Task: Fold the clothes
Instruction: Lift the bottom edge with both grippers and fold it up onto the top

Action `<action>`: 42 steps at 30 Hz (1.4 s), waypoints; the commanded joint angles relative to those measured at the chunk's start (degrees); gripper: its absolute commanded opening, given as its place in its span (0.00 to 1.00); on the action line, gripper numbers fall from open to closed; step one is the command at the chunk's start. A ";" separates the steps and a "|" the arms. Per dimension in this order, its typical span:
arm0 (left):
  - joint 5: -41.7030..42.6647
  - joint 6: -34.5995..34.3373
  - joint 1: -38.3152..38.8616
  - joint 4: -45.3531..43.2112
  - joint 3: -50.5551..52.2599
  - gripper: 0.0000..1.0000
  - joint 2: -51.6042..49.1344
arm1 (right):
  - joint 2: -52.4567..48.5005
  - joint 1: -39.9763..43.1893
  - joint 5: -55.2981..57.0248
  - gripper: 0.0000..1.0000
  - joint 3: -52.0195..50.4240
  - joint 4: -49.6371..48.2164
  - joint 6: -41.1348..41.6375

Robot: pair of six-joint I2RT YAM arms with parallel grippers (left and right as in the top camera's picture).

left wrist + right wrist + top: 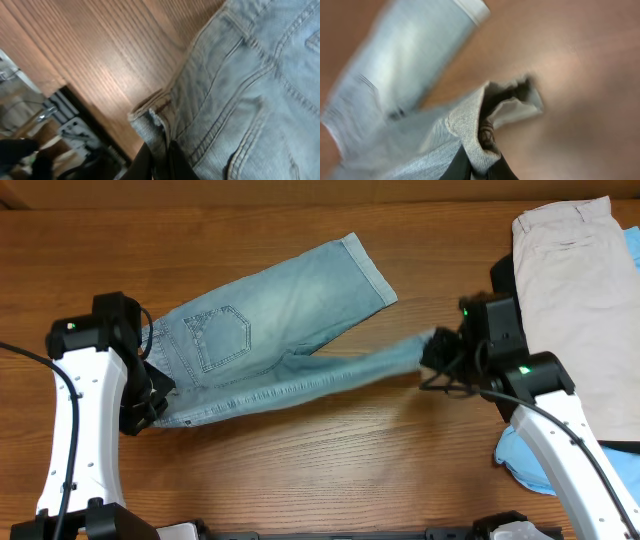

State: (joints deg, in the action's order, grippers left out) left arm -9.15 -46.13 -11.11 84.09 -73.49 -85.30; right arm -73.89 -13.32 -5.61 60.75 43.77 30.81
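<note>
- The denim shorts (250,330) lie left of centre on the table (300,470), back pocket (225,335) facing up.
- The left tool (150,405) is clamped on the waistband (150,117) at its 7 o'clock corner. The left wrist view shows denim pinched between its dark fingers.
- The right tool (437,352) is clamped on the hem of the lower leg (340,370). The right wrist view shows the hem folded into its jaws.
- Purpose of the two holds, as judged: opposite ends are gripped to draw the cloth taut and lift one long edge for folding over.
- Long axis: roughly 9 o'clock (waistband) to 3 o'clock (held hem).
- The upper leg (330,275) lies flat and points toward 2 o'clock, cuff outermost, so the two legs splay apart.
- The beige shorts (575,300) occupy the 2 o'clock corner, well apart from the denim. A sky-blue garment (520,455) shows beneath the right arm.
</note>
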 commanded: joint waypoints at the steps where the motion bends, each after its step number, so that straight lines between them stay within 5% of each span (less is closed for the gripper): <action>1: -8.00 -7.08 -0.55 -5.60 3.56 0.04 0.81 | -4.20 1.09 6.49 0.04 0.83 -8.81 -4.35; 12: -8.90 -10.23 -0.55 -32.94 8.46 0.04 -0.72 | -23.85 0.15 5.97 0.04 0.85 -41.75 -6.82; 23: -10.95 -10.03 -0.52 -50.29 8.46 0.04 -7.08 | -35.47 -1.60 6.21 0.04 0.85 -69.29 -6.86; 25: -10.97 -9.99 -0.52 -52.81 8.46 0.16 -8.98 | -38.38 -2.38 6.23 0.06 0.85 -76.08 -6.88; 26: -10.99 -9.99 -0.55 -54.29 8.46 0.34 -9.97 | -39.95 -2.75 6.47 0.15 0.90 -79.73 -6.91; 27: -11.06 -9.88 -0.55 -55.95 8.46 0.74 -10.97 | -41.57 -3.10 7.06 0.56 1.18 -82.99 -7.08; 28: -11.15 -9.20 -0.55 -57.81 8.46 1.00 -11.87 | -43.21 -3.34 7.89 1.00 1.75 -85.29 -7.08; 35: -8.96 -0.52 -0.55 -65.07 6.54 1.00 -13.11 | -46.23 -2.69 8.55 1.00 6.93 -78.34 -9.09; 42: -1.46 11.17 -0.55 -49.31 -5.38 1.00 -13.05 | -40.63 -0.66 5.84 1.00 7.23 -64.02 -12.28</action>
State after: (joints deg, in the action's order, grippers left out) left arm -14.26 -42.41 -11.40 32.01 -73.54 -98.54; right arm -119.09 -14.92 1.61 66.54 -22.28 21.19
